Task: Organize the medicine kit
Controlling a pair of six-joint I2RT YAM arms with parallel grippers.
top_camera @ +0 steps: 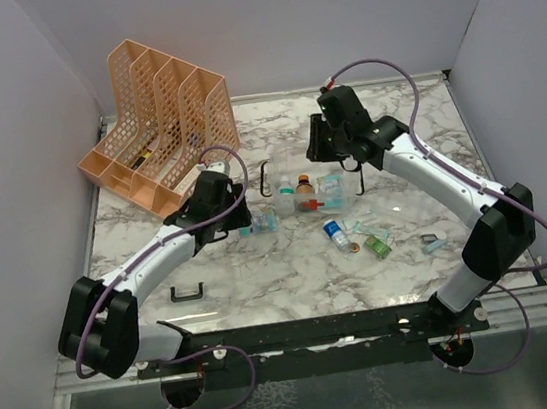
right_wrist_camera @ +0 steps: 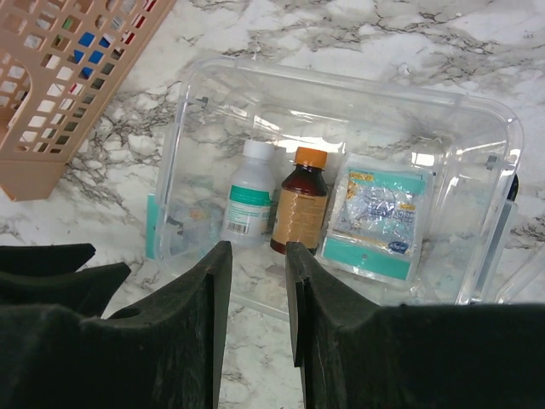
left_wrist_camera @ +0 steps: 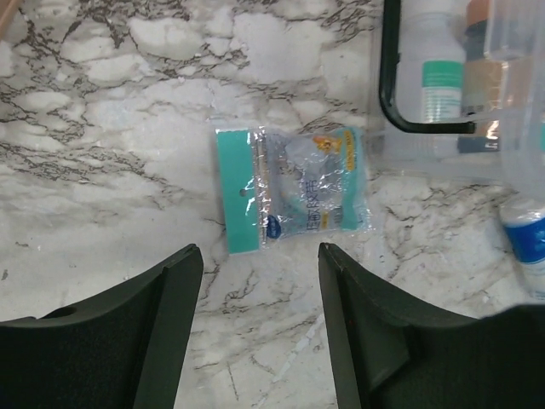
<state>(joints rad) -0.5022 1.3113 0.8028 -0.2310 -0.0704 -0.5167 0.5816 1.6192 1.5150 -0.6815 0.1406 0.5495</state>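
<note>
Medicine kit [right_wrist_camera: 358, 89] is sitting right beside the teal packet [left_wrist_camera: 294, 189]. Left claw [left_wrist_camera: 260, 249], apart, is hanging just beside it, needing to move across and down. Right claw [right_wrist_camera: 258, 249] is hovering slightly apart, empty.

Print on teal packet [left_wrist_camera: 294, 192] and bottle labels [right_wrist_camera: 249, 213], none legible.

White marble-veined table [top_camera: 264, 288]; plain pale walls [top_camera: 280, 22] on three sides

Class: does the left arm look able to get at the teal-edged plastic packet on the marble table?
Likely yes: the open left claw hovers right by the teal-edged plastic packet, nothing lying between them.
</note>
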